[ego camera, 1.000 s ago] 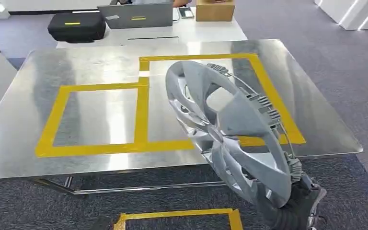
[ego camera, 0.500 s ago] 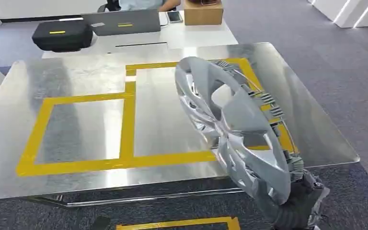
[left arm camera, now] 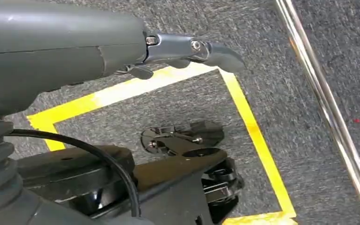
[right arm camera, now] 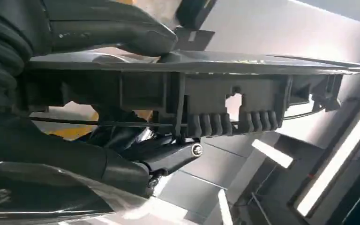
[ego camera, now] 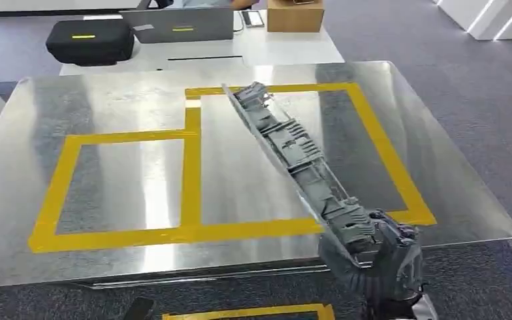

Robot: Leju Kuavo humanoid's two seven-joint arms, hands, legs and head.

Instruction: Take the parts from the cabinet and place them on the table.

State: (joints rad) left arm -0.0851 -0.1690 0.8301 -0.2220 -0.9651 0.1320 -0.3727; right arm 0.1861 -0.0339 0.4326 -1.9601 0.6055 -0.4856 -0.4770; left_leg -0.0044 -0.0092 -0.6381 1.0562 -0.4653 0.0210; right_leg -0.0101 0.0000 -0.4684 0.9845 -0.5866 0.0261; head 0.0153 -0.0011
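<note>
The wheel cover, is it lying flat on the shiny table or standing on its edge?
On edge, not flat. The wheel cover shows only its thin clipped rim, held up over the table by the right hand.

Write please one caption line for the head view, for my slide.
Right hand holds a grey wheel cover edge-on above the yellow-taped metal table.

The left hand [left arm camera: 187,49] has a smooth grey cover, a ribbed grey wrist boot and dark metal fingers [left arm camera: 215,52] pinned with silver screws; a black cable loops beneath. The right hand [ego camera: 380,267] is dark grey, its fingers [right arm camera: 168,157] likewise screw-jointed.
</note>
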